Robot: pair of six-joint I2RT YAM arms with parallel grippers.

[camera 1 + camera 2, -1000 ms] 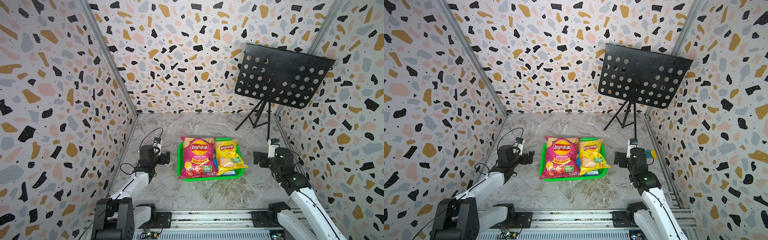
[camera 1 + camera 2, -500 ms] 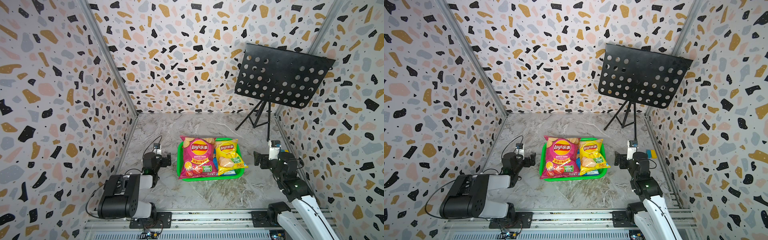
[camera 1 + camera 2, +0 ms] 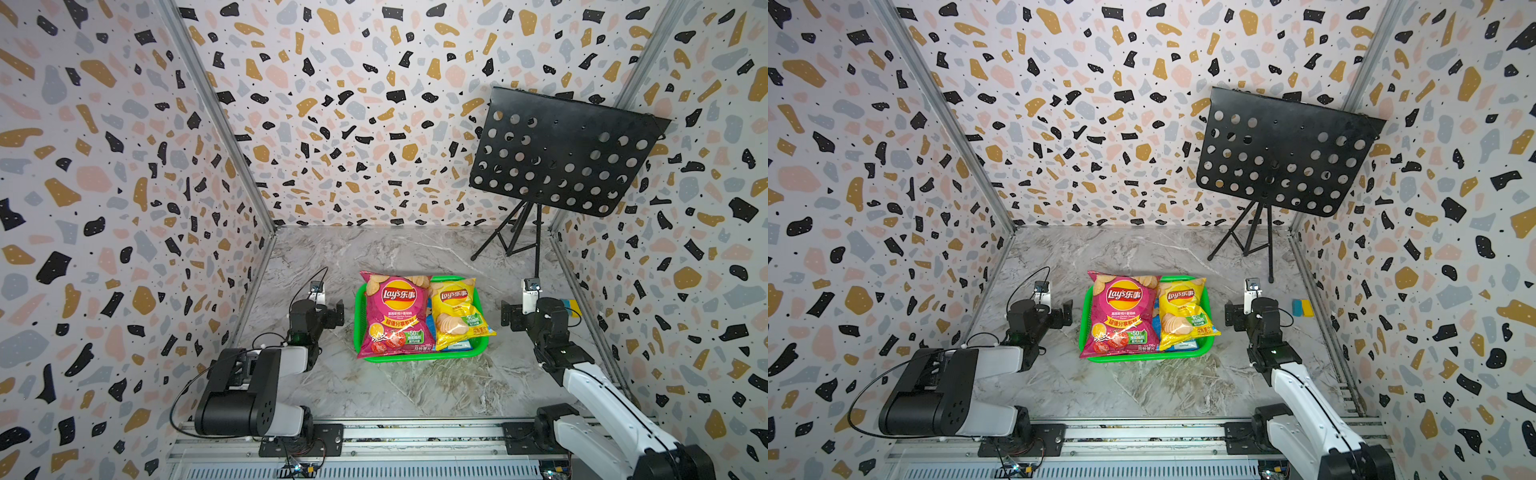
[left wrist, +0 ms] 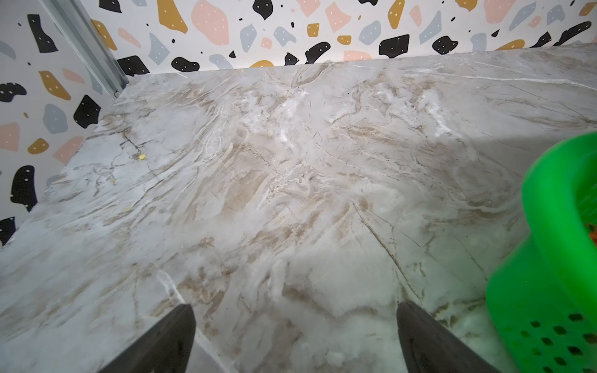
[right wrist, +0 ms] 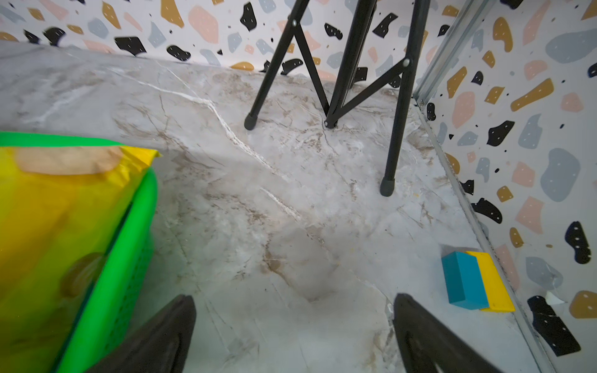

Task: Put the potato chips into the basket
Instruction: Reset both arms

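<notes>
While the magenta chip bag (image 3: 392, 316) and the yellow chip bag (image 3: 457, 313) lay side by side and touching on top of the green basket (image 3: 415, 358), a strip of a blue bag (image 3: 456, 345) showed beneath the yellow one at the near end. The magenta bag reached over the basket's far and near rims. The basket stood at the middle of the marble table (image 3: 415, 390).

Near its left wall the left tool (image 4: 294, 316) hung low over bare marble, jaws spread wide and holding nothing. Near the right wall the right tool (image 5: 294, 306) was likewise spread and empty.

A blue-and-yellow block (image 5: 475, 281) lay against the right side panel. A black music stand (image 3: 561, 153) stood in the far right corner.
</notes>
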